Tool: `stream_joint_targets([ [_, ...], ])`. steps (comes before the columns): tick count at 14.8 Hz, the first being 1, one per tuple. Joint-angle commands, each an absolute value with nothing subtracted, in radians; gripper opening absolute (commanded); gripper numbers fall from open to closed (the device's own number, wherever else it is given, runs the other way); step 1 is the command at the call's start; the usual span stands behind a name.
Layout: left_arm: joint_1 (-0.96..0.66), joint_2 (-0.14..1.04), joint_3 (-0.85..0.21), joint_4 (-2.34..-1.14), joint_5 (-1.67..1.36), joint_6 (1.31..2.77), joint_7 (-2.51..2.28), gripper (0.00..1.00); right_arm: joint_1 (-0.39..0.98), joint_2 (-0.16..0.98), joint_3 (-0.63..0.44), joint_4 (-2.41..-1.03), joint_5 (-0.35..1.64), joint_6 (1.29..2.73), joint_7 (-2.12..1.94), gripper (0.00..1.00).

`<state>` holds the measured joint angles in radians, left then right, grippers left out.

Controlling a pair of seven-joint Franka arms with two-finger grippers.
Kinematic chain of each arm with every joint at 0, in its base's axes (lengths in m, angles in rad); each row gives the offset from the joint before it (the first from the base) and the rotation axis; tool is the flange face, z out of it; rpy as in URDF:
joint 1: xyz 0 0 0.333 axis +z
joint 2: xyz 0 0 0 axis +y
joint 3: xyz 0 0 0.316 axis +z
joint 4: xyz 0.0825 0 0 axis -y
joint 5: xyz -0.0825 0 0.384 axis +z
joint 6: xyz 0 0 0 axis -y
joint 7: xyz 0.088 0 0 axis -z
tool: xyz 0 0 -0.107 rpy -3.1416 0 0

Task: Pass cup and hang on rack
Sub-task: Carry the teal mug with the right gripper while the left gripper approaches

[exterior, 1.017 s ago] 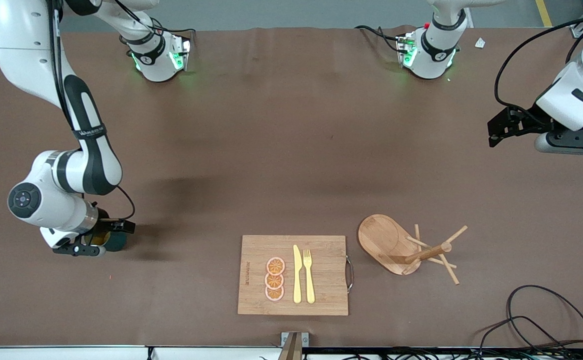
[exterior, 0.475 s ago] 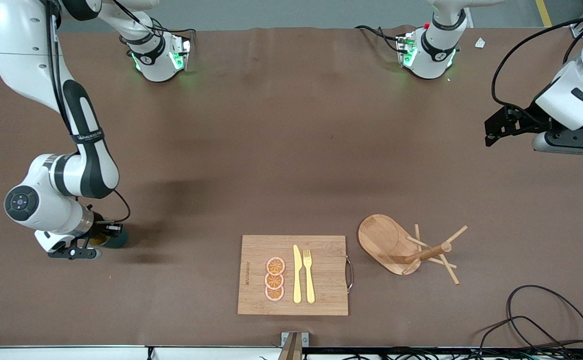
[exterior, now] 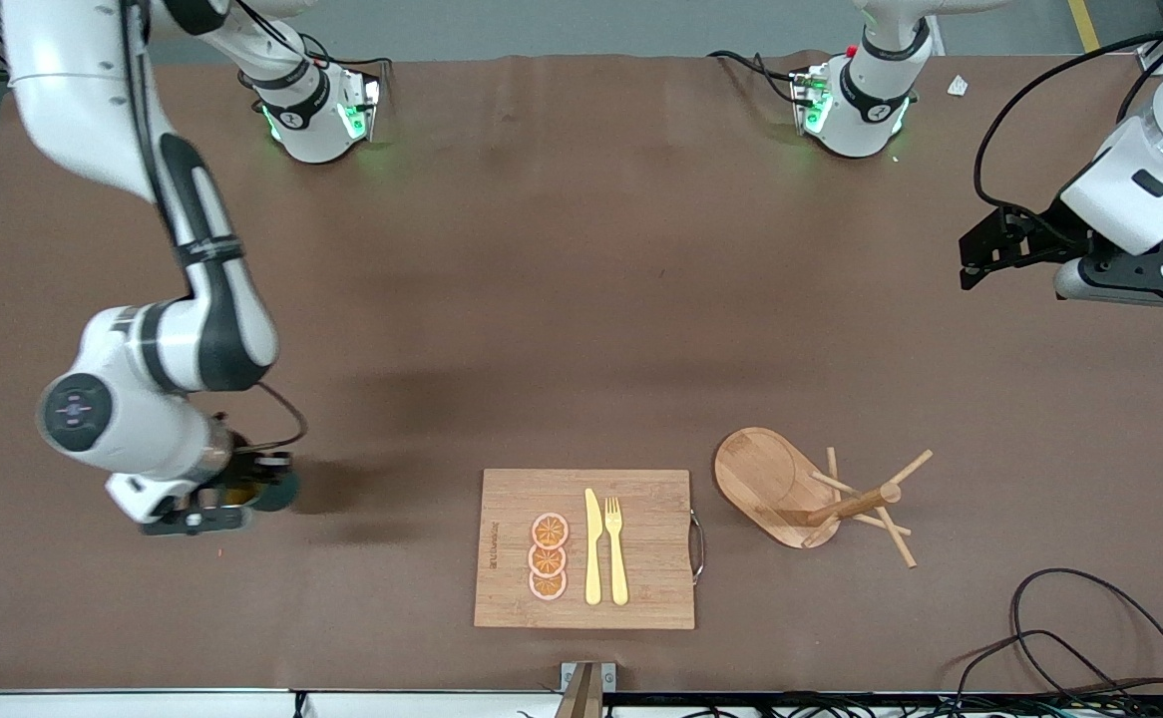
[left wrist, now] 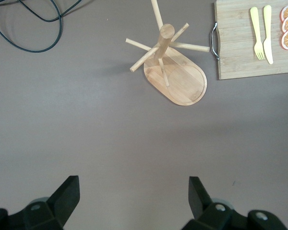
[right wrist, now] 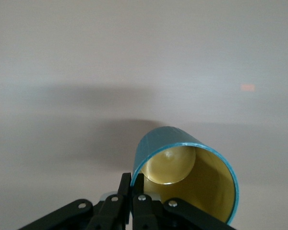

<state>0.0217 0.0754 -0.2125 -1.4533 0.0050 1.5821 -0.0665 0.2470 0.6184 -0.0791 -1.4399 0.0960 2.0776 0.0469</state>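
Observation:
My right gripper (exterior: pixel 242 487) is shut on the rim of the dark teal cup (exterior: pixel 277 489) near the right arm's end of the table. The right wrist view shows its fingers (right wrist: pixel 126 188) pinching the cup's (right wrist: pixel 185 167) wall, one inside and one outside; the yellowish inside faces the camera. The cup's handle is hidden. The wooden rack (exterior: pixel 821 494) stands on the table beside the cutting board, toward the left arm's end; it also shows in the left wrist view (left wrist: pixel 170 64). My left gripper (exterior: pixel 980 261) is open and empty, up over the table at the left arm's end.
A bamboo cutting board (exterior: pixel 641 588) with three orange slices (exterior: pixel 548 556), a yellow knife (exterior: pixel 592 548) and fork (exterior: pixel 616 548) lies near the front edge. Black cables (exterior: pixel 1090 638) lie at the front corner at the left arm's end.
My right gripper has carried the cup toward the table's middle, after first drifting slightly the other way. The left gripper has crept a little toward the middle.

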Motion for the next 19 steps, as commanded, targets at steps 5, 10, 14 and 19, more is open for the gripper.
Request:
stream_joint_targets([
  [5, 0.017, 0.077, -0.218, -1.439, -0.006, 1.580, -0.069, 1.00, 0.632, 0.895, -0.046, -0.981, 0.163, 2.054, 0.674, 0.00],
  [10, 0.002, 0.081, -0.216, -1.440, -0.006, 1.580, -0.074, 1.00, 0.748, 1.015, 0.025, -0.919, 0.161, 2.218, 0.889, 0.01],
  [14, -0.037, 0.095, -0.216, -1.440, -0.005, 1.580, -0.150, 1.00, 0.776, 1.016, 0.020, -0.922, 0.158, 2.223, 0.922, 0.41],
  [19, -0.081, 0.115, -0.216, -1.440, -0.006, 1.580, -0.233, 1.00, 0.753, 0.954, -0.023, -0.927, 0.112, 2.198, 0.910, 1.00],
])
